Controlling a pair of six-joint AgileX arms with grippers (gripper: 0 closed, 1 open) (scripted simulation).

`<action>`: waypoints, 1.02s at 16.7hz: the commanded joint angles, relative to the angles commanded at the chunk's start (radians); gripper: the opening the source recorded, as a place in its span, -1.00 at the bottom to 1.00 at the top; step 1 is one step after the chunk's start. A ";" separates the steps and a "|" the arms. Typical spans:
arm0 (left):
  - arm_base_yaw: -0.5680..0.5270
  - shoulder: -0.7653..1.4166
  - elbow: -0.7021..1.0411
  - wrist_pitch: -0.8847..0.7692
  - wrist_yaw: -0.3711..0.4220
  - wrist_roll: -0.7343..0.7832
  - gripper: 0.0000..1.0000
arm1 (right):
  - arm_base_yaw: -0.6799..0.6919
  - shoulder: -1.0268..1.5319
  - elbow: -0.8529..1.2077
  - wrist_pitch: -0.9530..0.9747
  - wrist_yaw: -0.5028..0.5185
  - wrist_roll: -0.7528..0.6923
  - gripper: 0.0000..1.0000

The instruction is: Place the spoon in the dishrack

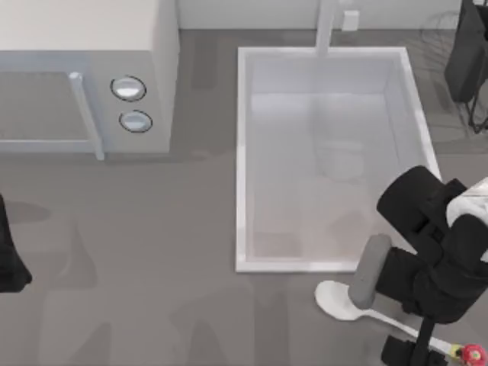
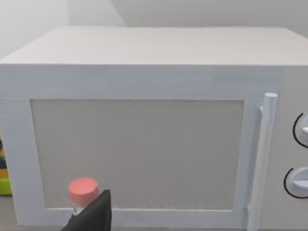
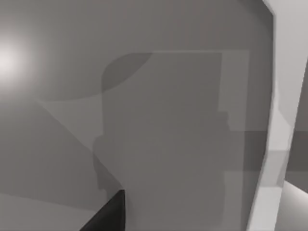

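Observation:
The white spoon (image 1: 340, 299) lies flat on the grey table just in front of the sink's near right corner. Its bowl points left, and its slim handle runs right toward the red-and-yellow tip (image 1: 473, 354). My right arm hangs over the middle of the handle and hides it, and my right gripper (image 1: 418, 340) is low by the handle. The dishrack (image 1: 467, 55), with its black slab and thin wire, stands at the far right corner, partly cut off. My left gripper (image 1: 9, 263) is parked at the table's left edge.
A white sink basin (image 1: 242, 160) fills the middle, with a faucet post (image 1: 326, 27) at its back. A white microwave (image 1: 84, 76) stands far left, with its door and handle (image 2: 262, 159) facing the left wrist view. A small red-capped item (image 2: 83, 190) sits near it.

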 joint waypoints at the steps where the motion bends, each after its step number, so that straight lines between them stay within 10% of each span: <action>1: 0.000 0.000 0.000 0.000 0.000 0.000 1.00 | -0.002 -0.069 0.031 -0.074 -0.019 0.004 -1.00; 17: 0.000 0.000 0.000 0.000 0.000 0.000 1.00 | -0.011 -0.221 0.666 -0.877 -0.019 -0.008 -1.00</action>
